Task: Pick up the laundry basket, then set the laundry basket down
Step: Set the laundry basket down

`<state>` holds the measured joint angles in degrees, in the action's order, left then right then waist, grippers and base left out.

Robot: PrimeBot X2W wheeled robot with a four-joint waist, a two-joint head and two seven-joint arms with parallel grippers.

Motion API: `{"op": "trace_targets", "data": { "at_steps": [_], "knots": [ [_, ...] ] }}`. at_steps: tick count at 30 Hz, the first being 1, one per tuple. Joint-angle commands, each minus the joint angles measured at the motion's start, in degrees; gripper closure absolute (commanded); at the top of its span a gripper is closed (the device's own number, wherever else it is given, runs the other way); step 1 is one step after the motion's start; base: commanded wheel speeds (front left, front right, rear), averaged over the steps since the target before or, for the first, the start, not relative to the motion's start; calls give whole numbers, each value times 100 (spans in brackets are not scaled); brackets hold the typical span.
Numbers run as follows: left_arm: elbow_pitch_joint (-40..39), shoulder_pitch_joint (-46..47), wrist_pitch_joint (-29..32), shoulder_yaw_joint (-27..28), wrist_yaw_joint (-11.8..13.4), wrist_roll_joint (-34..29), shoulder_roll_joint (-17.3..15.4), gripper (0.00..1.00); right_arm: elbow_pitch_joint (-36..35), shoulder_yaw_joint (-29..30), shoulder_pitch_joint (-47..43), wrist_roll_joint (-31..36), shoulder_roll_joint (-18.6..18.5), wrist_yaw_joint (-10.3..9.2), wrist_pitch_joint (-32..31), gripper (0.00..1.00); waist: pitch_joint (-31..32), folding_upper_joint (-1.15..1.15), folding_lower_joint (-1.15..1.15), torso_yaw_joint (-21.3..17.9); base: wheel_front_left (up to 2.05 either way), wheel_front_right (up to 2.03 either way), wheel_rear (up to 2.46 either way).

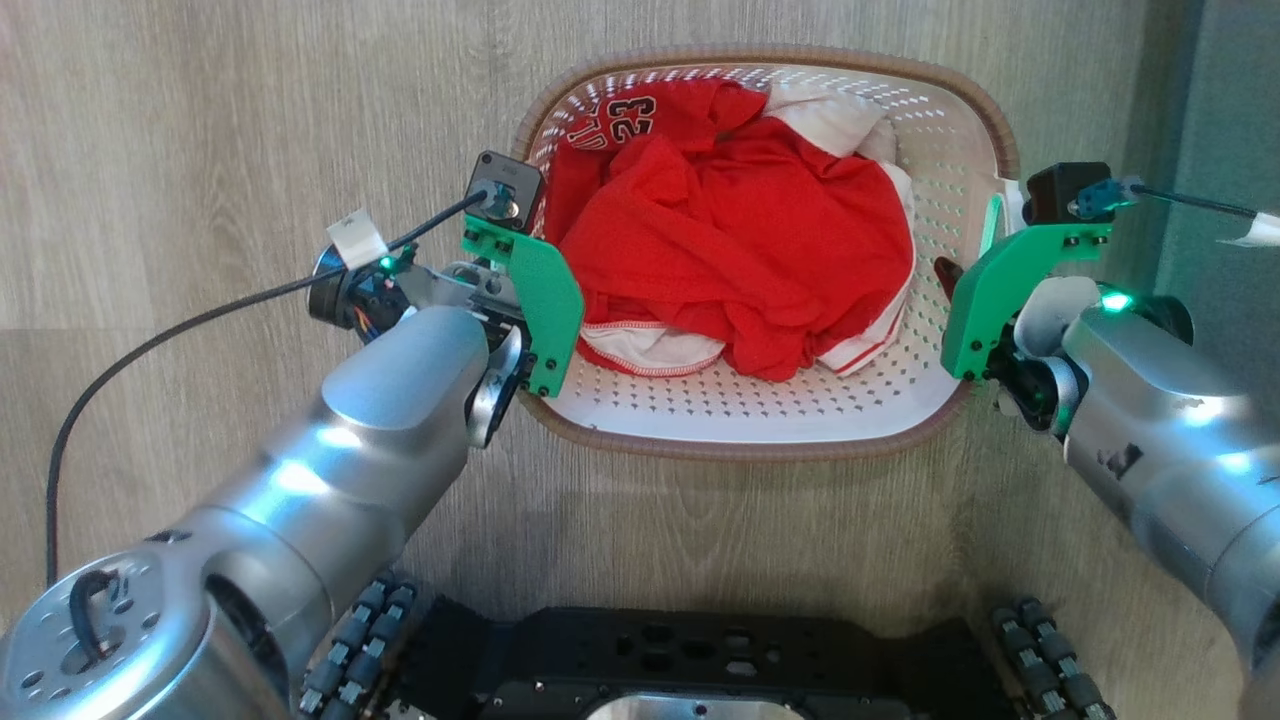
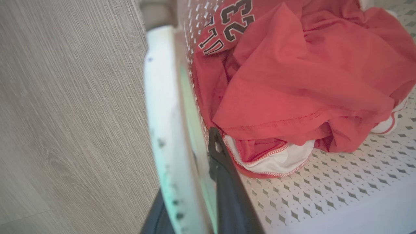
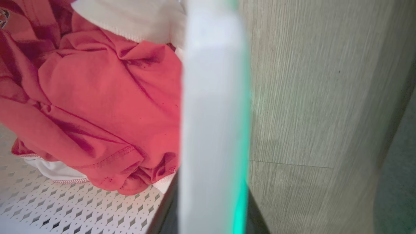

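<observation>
Between the two tools, the laundry basket is gripped at its short ends. Left tool has a dark finger each side of the white left handle, closed narrow on it; right tool pinches the right handle likewise. Can't tell if the basket is off the floor. Floor is pale grey wood-look plank w/ visible seams, outboard of both tools. Beyond the right tool is a darker grey-green strip, nature unclear. Red & white clothes, one printed "23", are heaped inboard of both tools. Black cable trails outboard of left tool. Robot's black base lies behind the tools
</observation>
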<state>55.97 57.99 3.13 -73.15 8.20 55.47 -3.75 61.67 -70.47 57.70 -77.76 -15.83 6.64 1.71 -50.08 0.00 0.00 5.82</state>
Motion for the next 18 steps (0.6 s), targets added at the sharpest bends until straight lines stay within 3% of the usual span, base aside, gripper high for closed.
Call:
{"op": "trace_targets", "data": {
  "at_steps": [1, 8, 9, 10, 11, 12, 18],
  "knots": [
    [-259, 36, -21, -20, -53, -163, 88, 100, -133, -154, -119, 161, 160, 85, 69, 100, -7, 0, 0, 4, 0, 0, 0],
    [-284, 63, -5, -20, 20, -111, 88, 100, -40, -174, -50, 207, 149, 85, 270, 100, -75, 0, 0, 26, 0, 0, 0],
    [-284, 74, -5, -20, 57, -88, 88, 100, -5, -174, -34, 209, 151, 85, 318, 78, -88, 0, 0, 32, 0, 0, 0],
    [-284, 88, -12, -20, 104, -86, 88, 72, 32, -168, -21, 204, 156, 85, 364, 49, -101, 0, 0, 37, 0, 0, 0],
    [-282, 103, -34, -20, 162, -118, 88, 27, 66, -164, -13, 196, 161, 85, 395, 0, -112, 0, 0, 43, 0, 0, 0],
    [-278, 108, -45, -20, 228, -102, 88, 0, 94, -165, -8, 190, 164, 85, 414, 0, -122, 0, 0, 52, 0, 0, 0],
    [-270, 105, 22, -20, 361, -107, 88, 0, 204, -171, 12, 168, 181, 85, 512, 0, -136, 0, 0, 80, 0, 0, 0]
  ]
}}
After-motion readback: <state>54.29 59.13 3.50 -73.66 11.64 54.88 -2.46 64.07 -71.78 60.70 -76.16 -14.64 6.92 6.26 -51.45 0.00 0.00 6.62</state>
